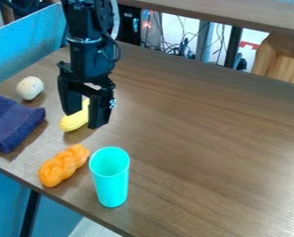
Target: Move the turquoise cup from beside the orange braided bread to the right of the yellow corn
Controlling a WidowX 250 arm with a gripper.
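claw (85, 119) spread at yellow corn (74, 121) | orange braid (64, 165) beside turquoise cup (111, 181) | navy cloth (12, 122)

Blue cloth (12, 123) lies near a pale ball (29, 88); turquoise cup (110, 180) stands beside what seems braided bread (63, 165).

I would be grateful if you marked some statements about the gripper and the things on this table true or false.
1. The turquoise cup stands upright on the table. True.
2. The gripper is at the dark blue cloth. False: it is at the yellow corn, its fingers apart.
3. The braided orange piece lies inside the turquoise cup. False: it lies beside it, on the table.
4. The pale, round thing lies near the dark blue cloth. True.
5. The turquoise cup lies between the yellow corn and the pale, round thing. False: it stands beside the braided orange piece.
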